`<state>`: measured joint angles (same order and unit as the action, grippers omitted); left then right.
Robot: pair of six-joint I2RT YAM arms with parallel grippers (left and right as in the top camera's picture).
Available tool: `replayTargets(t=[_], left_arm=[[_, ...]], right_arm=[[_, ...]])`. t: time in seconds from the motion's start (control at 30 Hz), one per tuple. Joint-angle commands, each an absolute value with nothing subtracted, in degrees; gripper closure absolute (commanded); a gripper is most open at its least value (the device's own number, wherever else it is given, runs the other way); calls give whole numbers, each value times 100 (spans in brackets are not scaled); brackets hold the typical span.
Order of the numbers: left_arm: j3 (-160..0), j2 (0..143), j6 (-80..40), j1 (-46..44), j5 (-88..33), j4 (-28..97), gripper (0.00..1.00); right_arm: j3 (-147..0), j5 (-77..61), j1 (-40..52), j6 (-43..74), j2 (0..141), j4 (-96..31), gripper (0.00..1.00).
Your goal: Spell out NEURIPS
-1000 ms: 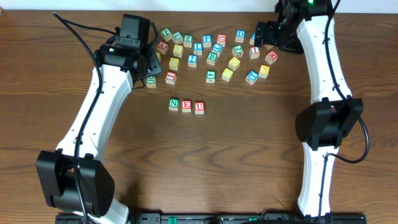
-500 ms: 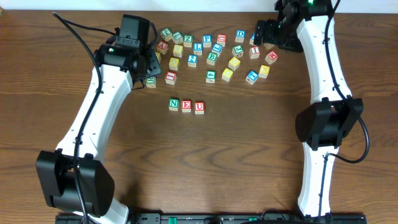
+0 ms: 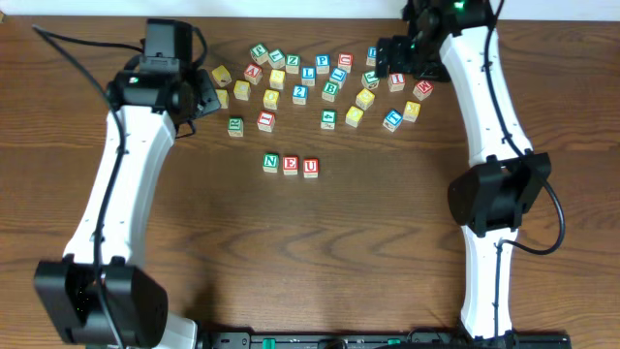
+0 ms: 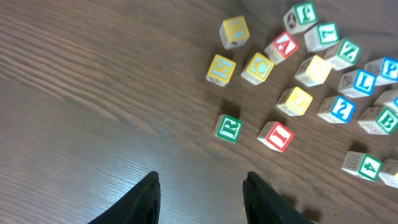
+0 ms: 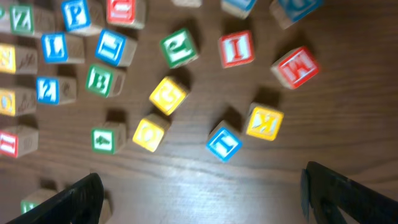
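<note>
NEURIPS: N (image 3: 270, 163), E (image 3: 290, 165), U (image 3: 310, 167) in a row on the table (image 3: 387, 242) | R (image 4: 228, 128), I (image 4: 275, 135) lie at 11 o'clock of it | P (image 5: 76, 15) beside L (image 5: 55, 46) in the pile (image 3: 330, 90) at 12 | left gripper (image 4: 202, 196) fingers apart, empty | right gripper (image 5: 205, 199) wide, empty

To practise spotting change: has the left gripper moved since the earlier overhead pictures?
Yes. The left gripper has shifted left, away from the green R cube, which stayed put.

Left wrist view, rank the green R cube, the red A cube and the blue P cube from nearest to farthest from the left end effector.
1. green R cube, just ahead of the left end effector, near centre.
2. red A cube, farther up, right of centre.
3. blue P cube, at the right edge.
</note>
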<state>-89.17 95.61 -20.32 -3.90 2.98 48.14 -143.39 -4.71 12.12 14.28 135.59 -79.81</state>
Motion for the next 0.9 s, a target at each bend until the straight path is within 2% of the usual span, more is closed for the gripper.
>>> replayTargets(t=[0.0,0.43,0.6,0.87], left_arm=[[-8949,9347,-1861,-252,366,4904,57],[-8947,9349,-1863,-167,366,5054,57],[-8947,9354,-1865,-167,366,5059,57],[-8947,9354,-1865,-167,366,5096,57]], right_arm=[[-14619,-484,1382,1459,13437,-8114,3],[-16287,-482,1439,1678,13437,-9056,9],[-16252,-156,1435,2088,13437,-9094,13],[-16180,768,1422,2421,13437,-9201,10]])
